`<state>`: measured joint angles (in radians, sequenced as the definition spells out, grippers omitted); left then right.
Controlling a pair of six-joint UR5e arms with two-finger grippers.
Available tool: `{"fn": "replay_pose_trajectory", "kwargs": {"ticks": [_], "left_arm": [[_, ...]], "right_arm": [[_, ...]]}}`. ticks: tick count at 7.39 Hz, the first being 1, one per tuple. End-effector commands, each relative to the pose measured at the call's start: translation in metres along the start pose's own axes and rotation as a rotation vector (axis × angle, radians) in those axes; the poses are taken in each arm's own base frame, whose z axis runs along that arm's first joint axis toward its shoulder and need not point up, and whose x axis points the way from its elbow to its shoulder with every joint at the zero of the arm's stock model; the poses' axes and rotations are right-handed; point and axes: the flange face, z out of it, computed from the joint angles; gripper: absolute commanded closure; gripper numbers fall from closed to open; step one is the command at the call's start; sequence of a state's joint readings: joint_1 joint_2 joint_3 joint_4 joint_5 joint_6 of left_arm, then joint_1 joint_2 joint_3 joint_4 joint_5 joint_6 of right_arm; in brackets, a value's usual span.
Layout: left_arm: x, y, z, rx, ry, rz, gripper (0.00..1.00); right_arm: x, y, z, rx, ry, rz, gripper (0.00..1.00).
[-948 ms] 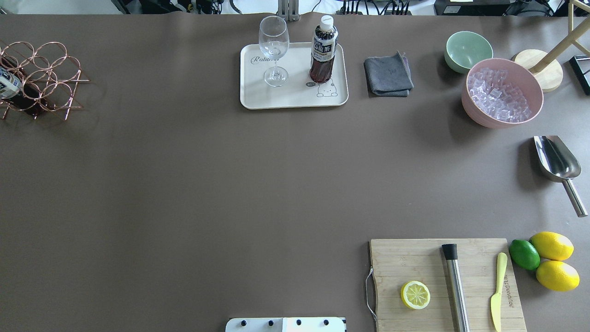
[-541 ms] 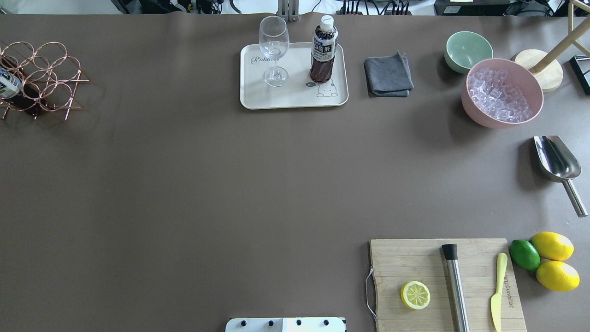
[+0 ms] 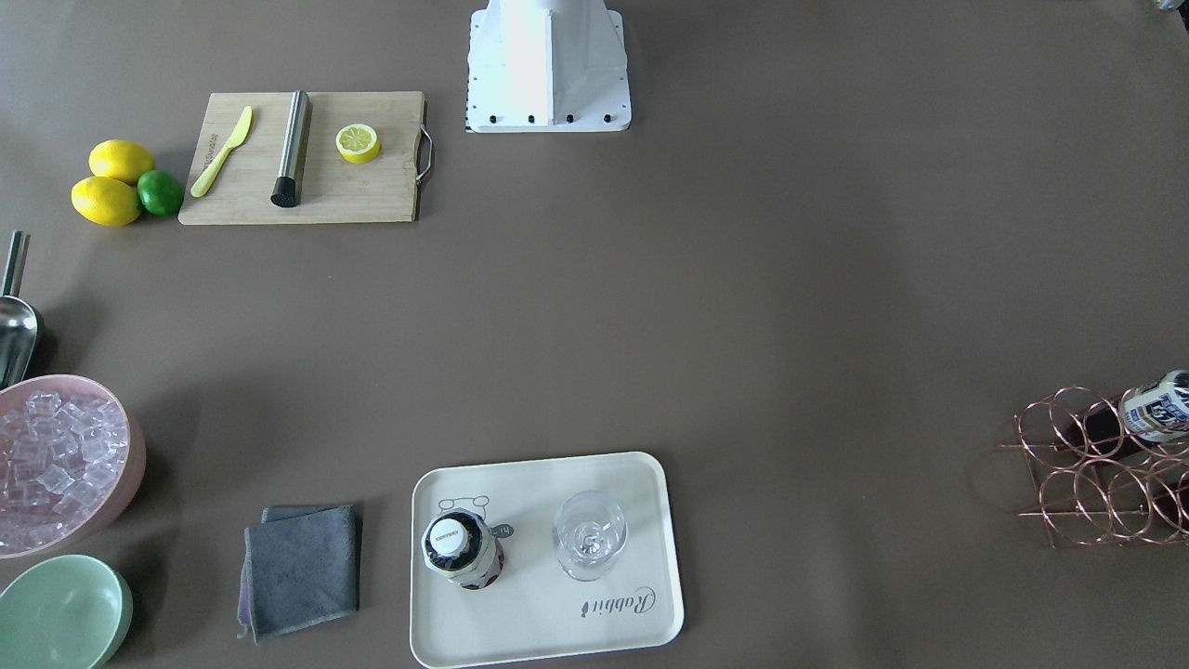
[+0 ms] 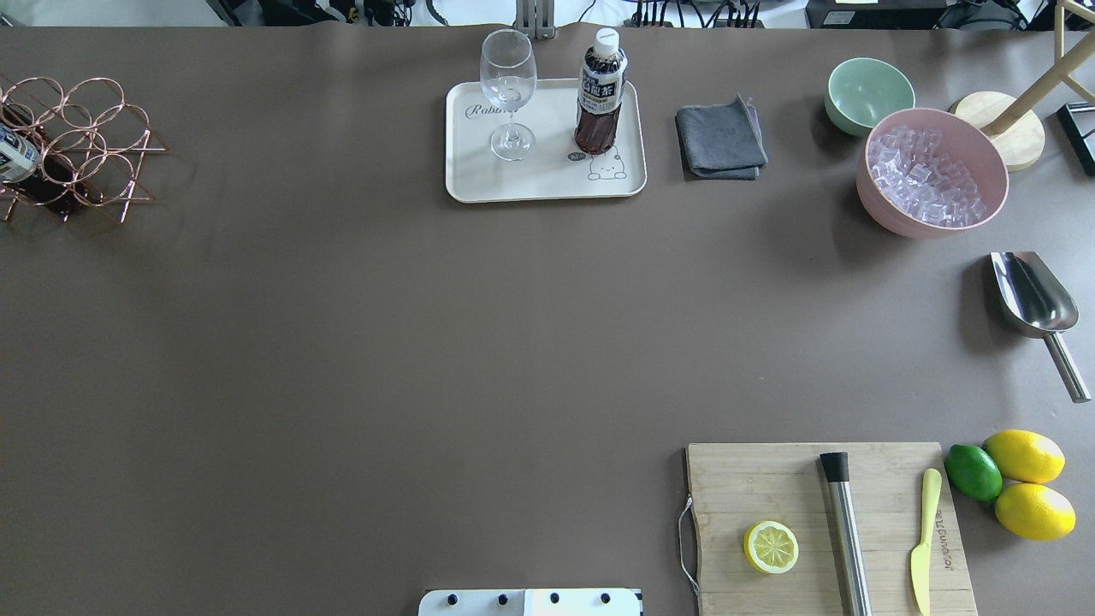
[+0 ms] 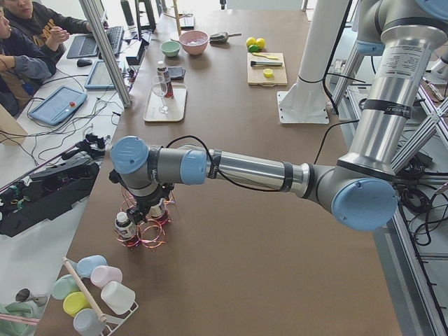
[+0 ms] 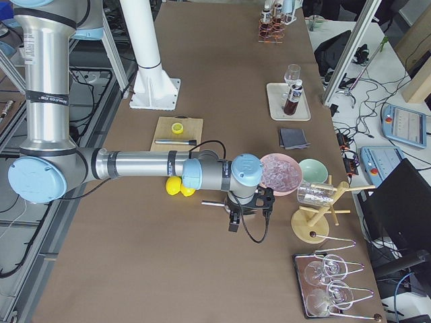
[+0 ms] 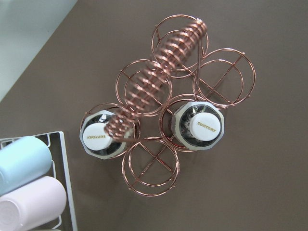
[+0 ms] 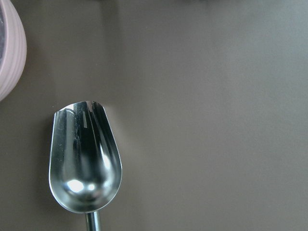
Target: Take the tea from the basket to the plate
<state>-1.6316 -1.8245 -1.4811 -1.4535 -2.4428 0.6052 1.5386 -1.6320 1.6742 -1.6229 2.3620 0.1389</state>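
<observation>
One tea bottle (image 4: 599,98) stands upright on the cream plate (image 4: 547,184), next to a clear stemmed glass (image 4: 508,94). The copper wire basket (image 4: 81,145) stands at the table's far left edge. The left wrist view looks straight down on the basket (image 7: 159,96), which holds two white-capped tea bottles (image 7: 197,126) (image 7: 99,135). My left gripper (image 5: 150,206) hangs just above the basket and shows only in the exterior left view, so I cannot tell if it is open or shut. My right gripper (image 6: 246,208) hovers over the steel scoop (image 8: 84,163); it is open.
A grey cloth (image 4: 720,139), a green bowl (image 4: 868,92) and a pink bowl of ice (image 4: 932,171) sit right of the plate. A cutting board (image 4: 770,479) with a lemon half, a muddler and a knife lies front right, beside lemons and a lime. Coloured cups (image 5: 98,287) stand near the basket.
</observation>
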Motion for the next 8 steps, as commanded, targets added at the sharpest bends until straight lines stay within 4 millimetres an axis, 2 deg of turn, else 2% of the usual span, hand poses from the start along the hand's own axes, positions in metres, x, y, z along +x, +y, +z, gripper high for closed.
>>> {"fn": "replay_pose_trajectory", "kwargs": {"ticks": [1,4,8], "left_arm": [[-0.004,0.017,0.013,-0.02,0.024,-0.33,0.02],[-0.004,0.023,0.021,-0.038,0.022,-0.625,0.02],[-0.005,0.044,0.03,-0.06,-0.006,-0.648,0.02]], "right_arm": [[0.001,0.0,0.001,-0.002,-0.002,0.002,0.0],[0.0,0.0,0.0,-0.001,0.0,0.003,0.0],[0.002,0.002,0.001,-0.002,0.0,0.004,0.0]]}}
